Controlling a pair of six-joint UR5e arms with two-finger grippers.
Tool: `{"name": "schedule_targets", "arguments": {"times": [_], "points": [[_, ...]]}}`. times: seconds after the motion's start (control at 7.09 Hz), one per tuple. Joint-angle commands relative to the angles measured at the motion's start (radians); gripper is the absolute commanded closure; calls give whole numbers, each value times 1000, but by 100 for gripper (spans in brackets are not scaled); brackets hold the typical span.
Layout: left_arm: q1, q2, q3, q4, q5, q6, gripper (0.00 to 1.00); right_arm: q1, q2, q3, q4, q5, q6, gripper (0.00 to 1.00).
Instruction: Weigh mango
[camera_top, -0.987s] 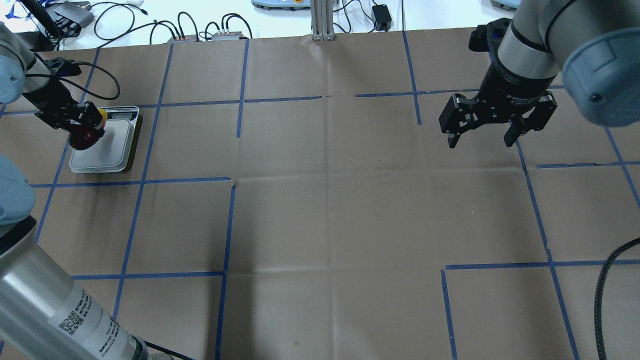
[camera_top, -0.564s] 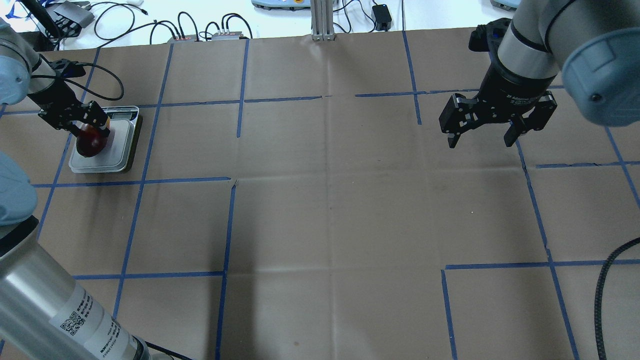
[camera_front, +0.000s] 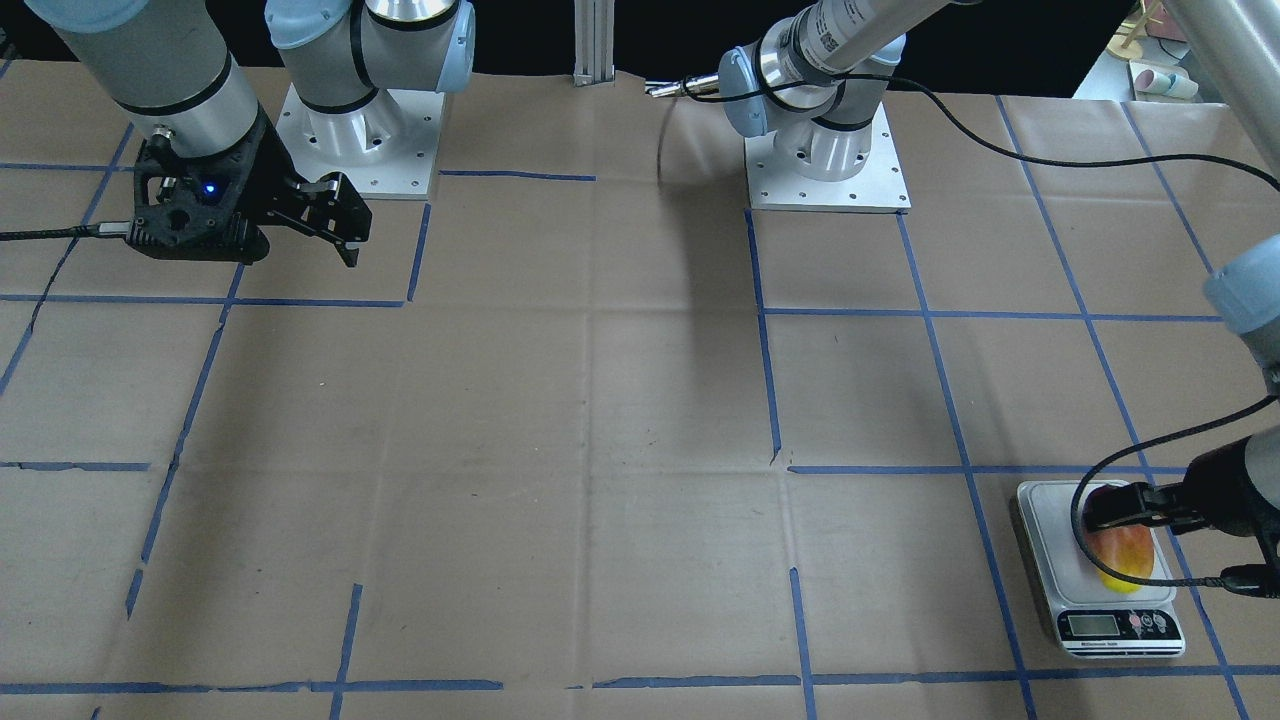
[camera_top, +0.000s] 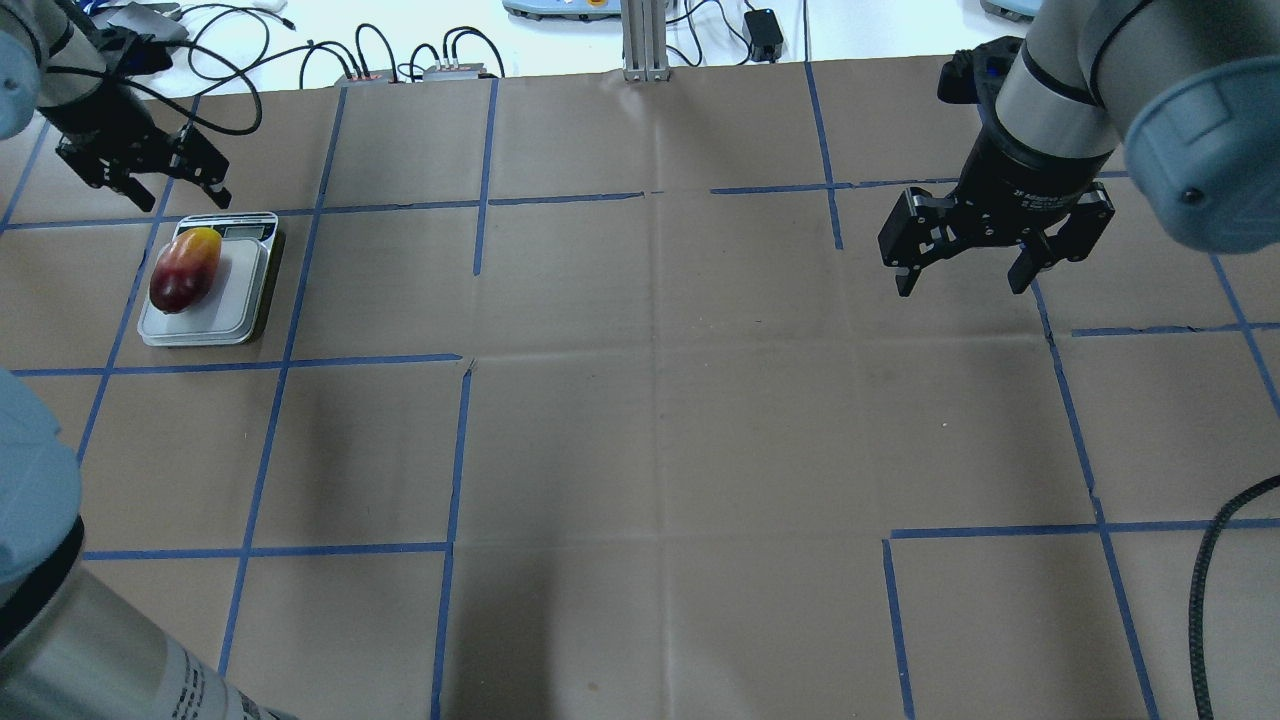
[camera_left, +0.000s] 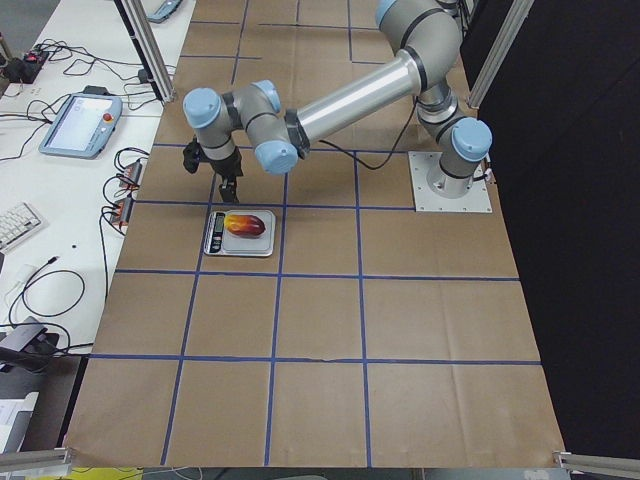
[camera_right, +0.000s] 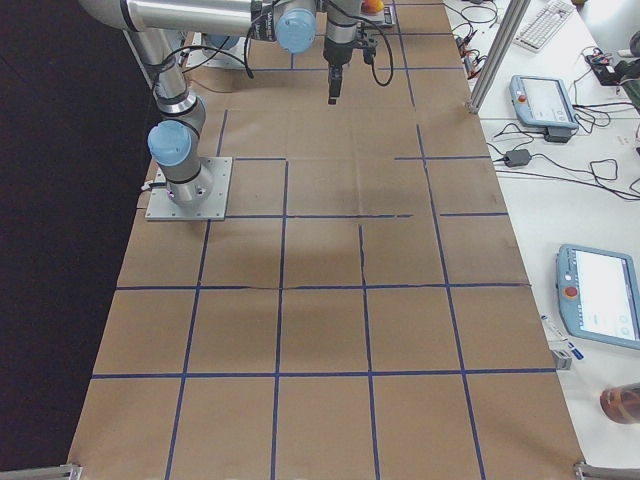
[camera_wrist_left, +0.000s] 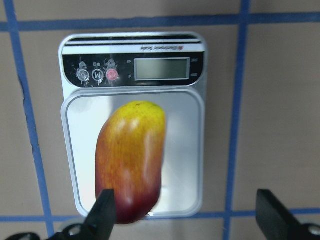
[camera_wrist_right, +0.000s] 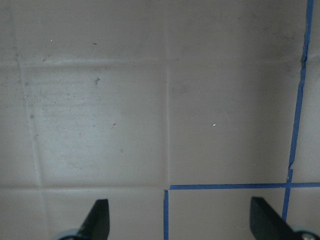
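Note:
The mango (camera_top: 185, 270), dark red fading to yellow, lies free on the white platform of the kitchen scale (camera_top: 245, 325) at the far left. It also shows in the front view (camera_front: 1125, 555), the exterior left view (camera_left: 247, 225) and the left wrist view (camera_wrist_left: 131, 160). My left gripper (camera_top: 183, 196) is open and empty, raised above and just beyond the scale's display end. In its wrist view its fingertips (camera_wrist_left: 105, 207) frame the mango's red end from above. My right gripper (camera_top: 962, 285) is open and empty, hovering over bare cardboard at the far right.
Brown cardboard with blue tape lines (camera_top: 470, 440) covers the table. Cables and small boxes (camera_top: 400, 65) lie past its far edge. A metal post (camera_top: 640, 40) stands at the back middle. A black cable (camera_top: 1215, 560) hangs at the right front.
My left gripper has set the mango on the scale, opened, and lifted away toward the table's far edge. The mango now lies alone on the platform. The right arm has not moved.

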Motion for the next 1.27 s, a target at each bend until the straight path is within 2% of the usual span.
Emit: {"name": "schedule_targets", "arguments": {"times": [0.0,0.28,0.56,0.71,1.13], "points": [[-167,133,-14,-112,0,-198,0,0,0,0,0,0,0,0],[-299,236,-108,-146,-12,-270,0,0,0,0,0,0,0,0],[-401,286,-149,-134,-2,-473,0,0,0,0,0,0,0,0],[-412,308,-155,-134,-5,-542,0,0,0,0,0,0,0,0],[-407,319,-190,-109,-17,-557,0,0,0,0,0,0,0,0]]}}
